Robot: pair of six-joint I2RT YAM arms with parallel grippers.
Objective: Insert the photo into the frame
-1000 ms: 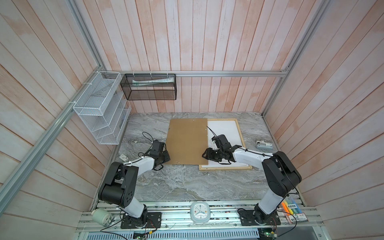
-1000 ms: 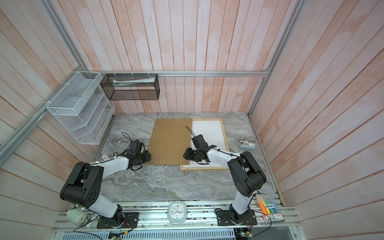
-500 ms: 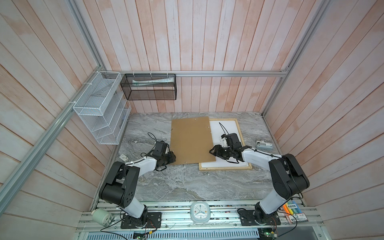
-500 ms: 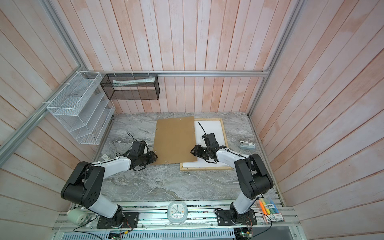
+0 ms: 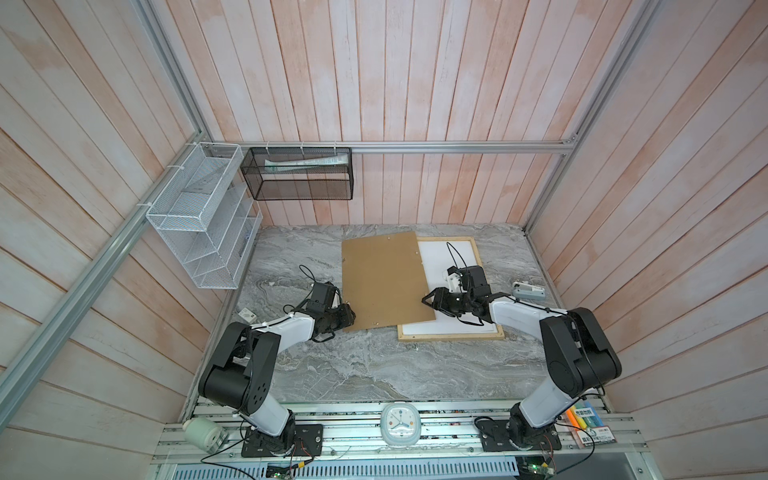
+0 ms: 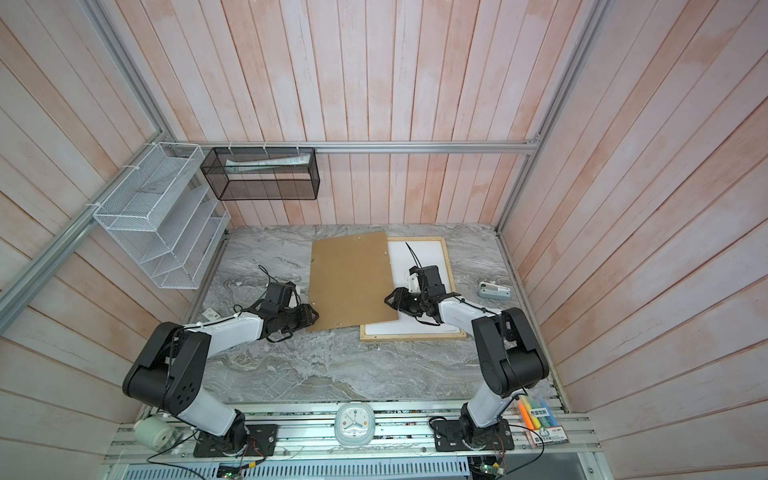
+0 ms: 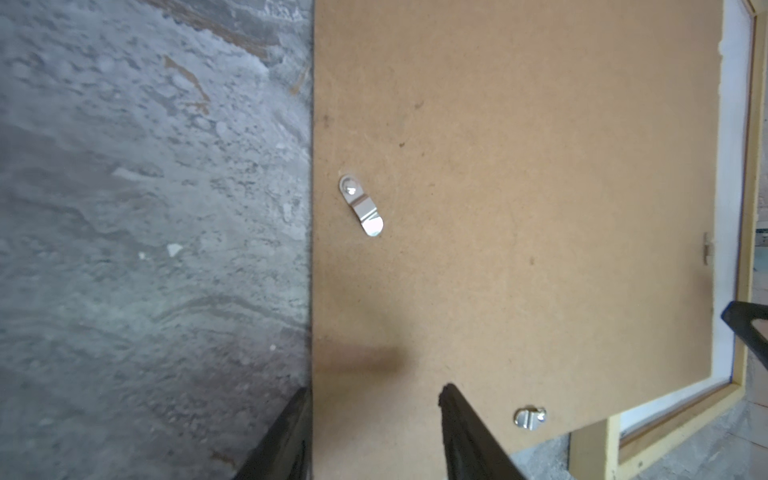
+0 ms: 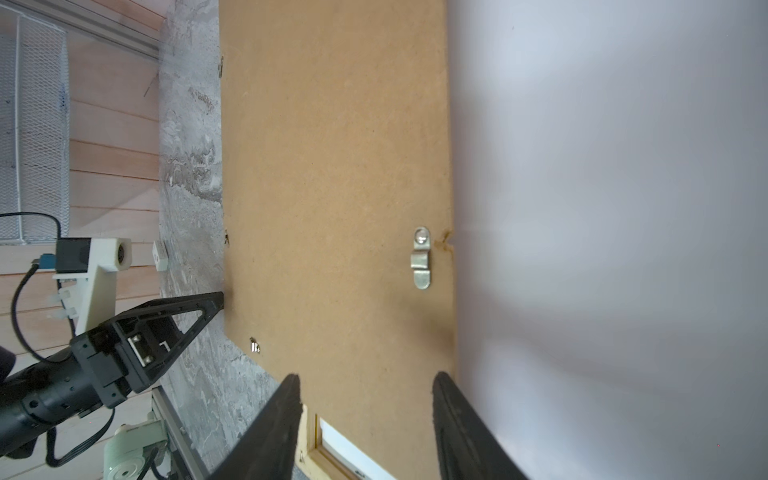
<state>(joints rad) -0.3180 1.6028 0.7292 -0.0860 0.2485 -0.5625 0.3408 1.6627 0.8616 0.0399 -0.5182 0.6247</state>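
board (image 5: 384, 282) overlaps frame (image 5: 451, 335); left claw (image 7: 376, 388) apparently open

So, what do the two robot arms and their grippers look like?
The left arm and the right arm look alike: white link shells between bulky black joint housings. The left gripper and the right gripper are black, each with two tapered fingers of hollow triangular frame. Each wrist carries a white plastic camera bracket, and thin black cables loop past it.

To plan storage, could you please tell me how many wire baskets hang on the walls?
2. A white wire rack hangs on the left wall, and a black mesh basket hangs on the back wall right beside it. None appears hidden.
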